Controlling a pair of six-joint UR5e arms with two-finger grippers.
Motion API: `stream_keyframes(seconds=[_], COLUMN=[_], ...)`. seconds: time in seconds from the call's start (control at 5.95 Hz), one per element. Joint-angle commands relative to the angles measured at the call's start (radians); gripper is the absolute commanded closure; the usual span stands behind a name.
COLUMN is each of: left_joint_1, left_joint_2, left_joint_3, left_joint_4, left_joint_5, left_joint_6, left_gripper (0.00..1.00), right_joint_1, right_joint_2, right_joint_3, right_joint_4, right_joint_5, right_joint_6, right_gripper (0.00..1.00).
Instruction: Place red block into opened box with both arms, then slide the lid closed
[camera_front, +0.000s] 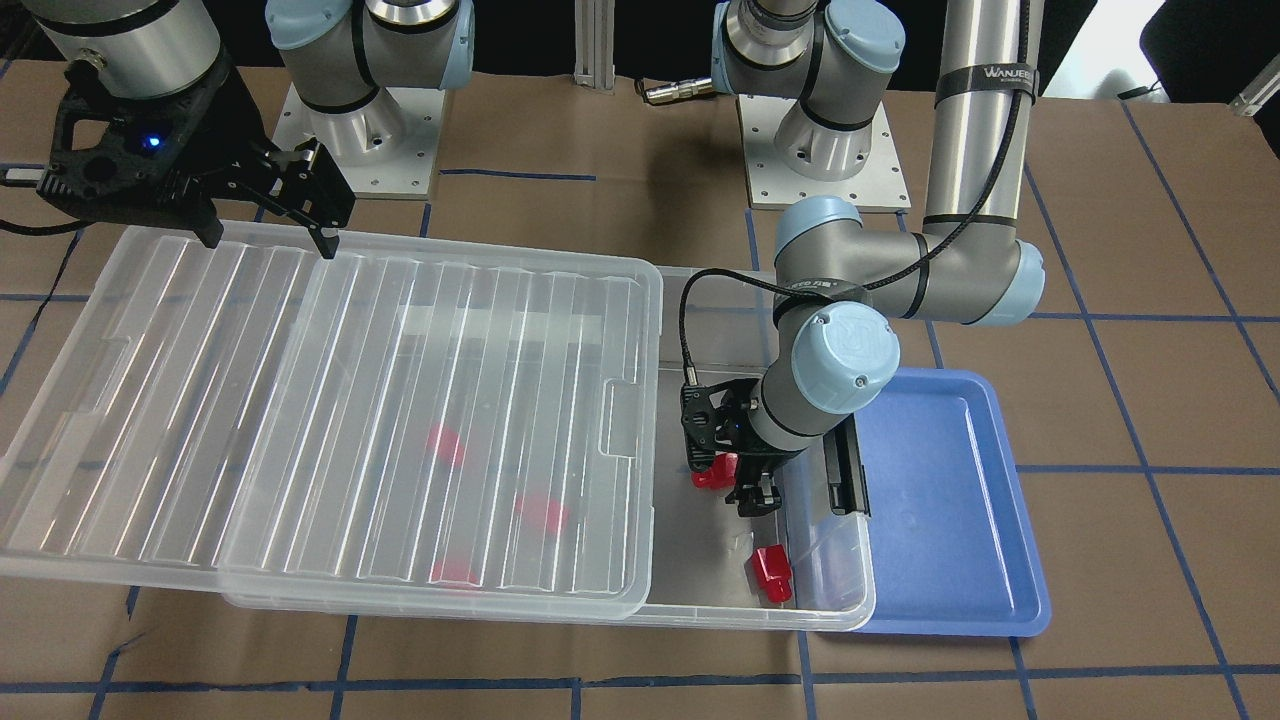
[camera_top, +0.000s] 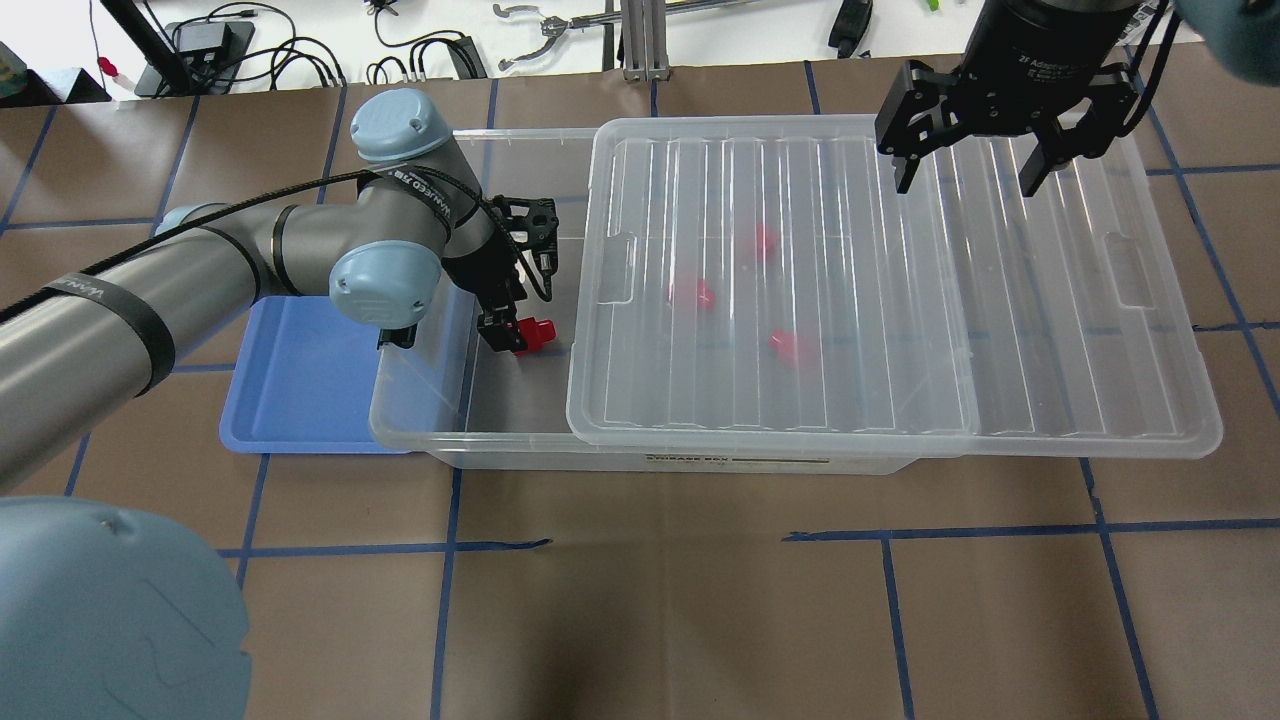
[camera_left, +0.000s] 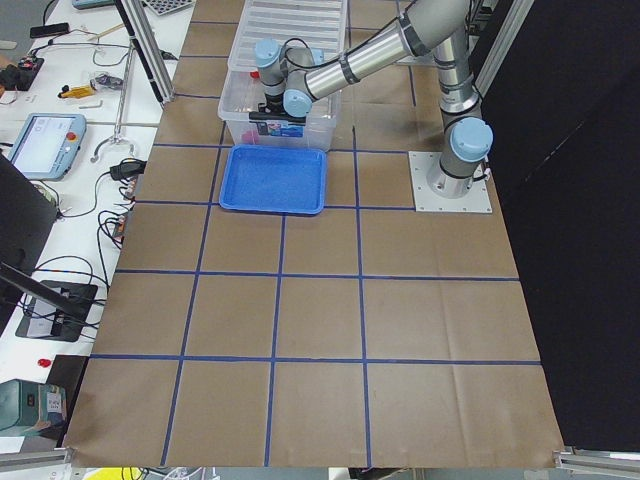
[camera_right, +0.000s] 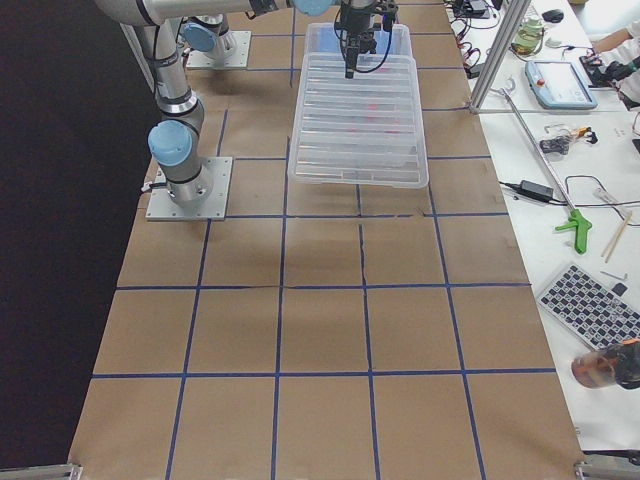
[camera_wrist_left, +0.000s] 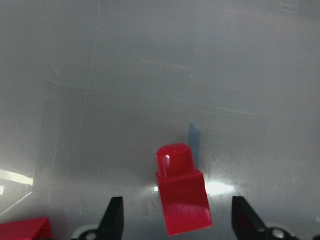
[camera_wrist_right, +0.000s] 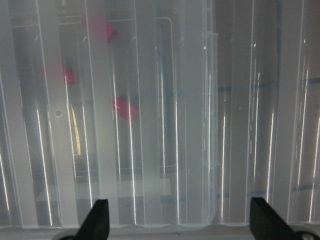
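The clear box (camera_top: 520, 445) lies across the table, and the ribbed lid (camera_top: 1050, 300) covers all but its left end. My left gripper (camera_top: 505, 338) hangs open inside that uncovered end. In the left wrist view a red block (camera_wrist_left: 181, 197) lies on the box floor between the spread fingers, touching neither. From the front it shows as a red block (camera_front: 712, 472) beside the left gripper (camera_front: 738, 482), and a second one (camera_front: 772, 574) lies near the box wall. Three more red blocks (camera_top: 692, 292) show through the lid. My right gripper (camera_top: 975, 175) hovers open over the lid's far edge, holding nothing.
A blue tray (camera_top: 300, 385) lies against the box's left end, partly under my left arm. A black latch bar (camera_front: 845, 470) sits on that short end. The lid overhangs the box to the right. Brown paper with blue tape lines covers the table (camera_top: 700, 600).
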Motion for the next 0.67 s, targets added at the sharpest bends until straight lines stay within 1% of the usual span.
stream_keyframes(seconds=[0.0, 0.17, 0.34, 0.5], left_joint_1=[0.006, 0.013, 0.018, 0.016], left_joint_2=[0.101, 0.155, 0.201, 0.240], left_joint_3=[0.065, 0.112, 0.161, 0.206], left_joint_4=[-0.203, -0.312, -0.432, -0.515], left_joint_5=[0.001, 0.002, 0.004, 0.025], left_joint_6=[-0.002, -0.001, -0.021, -0.053], left_gripper=[0.04, 0.04, 0.03, 0.03], right_joint_1=[-0.003, -0.009, -0.050, -0.125], right_joint_2=[0.003, 0.003, 0.004, 0.001], right_joint_3=[-0.003, -0.004, -0.004, -0.001], right_joint_4=[-0.001, -0.012, -0.015, -0.010], right_joint_5=[-0.007, -0.010, -0.015, -0.010], right_joint_6=[0.000, 0.000, -0.040, -0.115], right_gripper=[0.00, 0.00, 0.00, 0.00])
